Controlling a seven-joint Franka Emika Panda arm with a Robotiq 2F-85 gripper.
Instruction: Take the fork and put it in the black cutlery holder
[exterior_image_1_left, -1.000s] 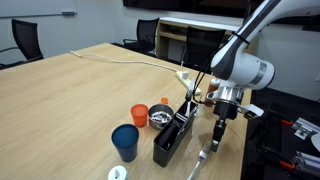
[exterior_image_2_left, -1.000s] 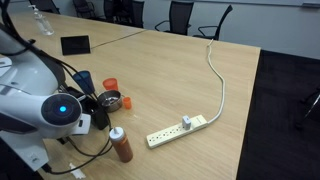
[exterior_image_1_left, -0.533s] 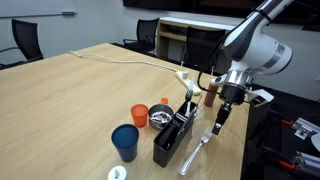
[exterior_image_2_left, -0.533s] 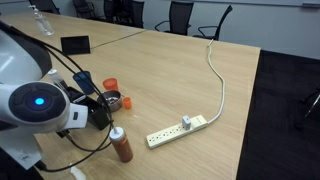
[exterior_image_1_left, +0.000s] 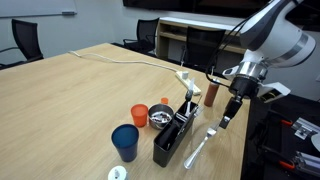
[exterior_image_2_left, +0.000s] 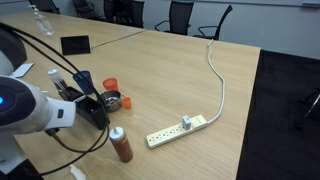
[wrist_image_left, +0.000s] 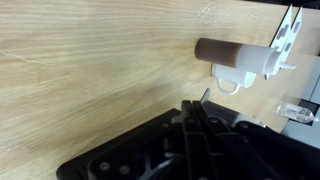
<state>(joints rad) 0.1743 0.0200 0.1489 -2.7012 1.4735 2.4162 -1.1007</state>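
Fork (exterior_image_1_left: 197, 150) held up above bench (exterior_image_1_left: 80, 90) beside holder (exterior_image_1_left: 172, 138), in the fingers (exterior_image_1_left: 230, 114) — finger gap: can't tell. One fork, one holder.

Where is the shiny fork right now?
In an exterior view, the fork is held up in the gripper above the wooden table right beside the black cutlery holder, on the side away from the blue cup.
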